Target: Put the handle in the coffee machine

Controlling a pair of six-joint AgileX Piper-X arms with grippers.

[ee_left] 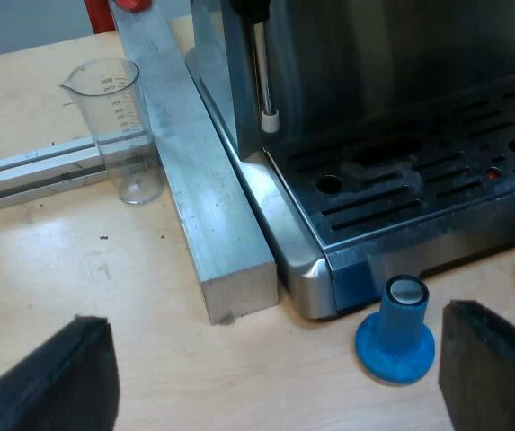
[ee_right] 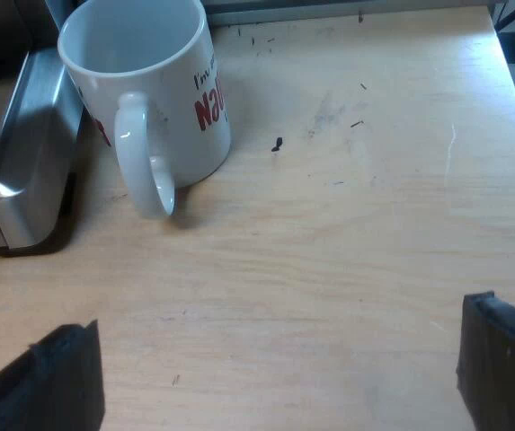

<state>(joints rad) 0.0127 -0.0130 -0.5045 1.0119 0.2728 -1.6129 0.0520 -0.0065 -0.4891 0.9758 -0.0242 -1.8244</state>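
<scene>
Both views: machine (ee_left: 374,72); left wrist tamper (ee_left: 396,330), glass (ee_left: 124,130); right wrist mug (ee_right: 149,90).

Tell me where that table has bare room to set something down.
The widest bare wood lies beyond the mug, away from the espresso machine. A smaller patch borders the measuring glass and the metal bar. It is crowded at the machine's corner, by the blue tamper.

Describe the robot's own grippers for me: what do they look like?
The left gripper and the right gripper look alike. Each has two thick, matte black fingers, blocky with flat faces and squared corners. No markings show on them.
</scene>
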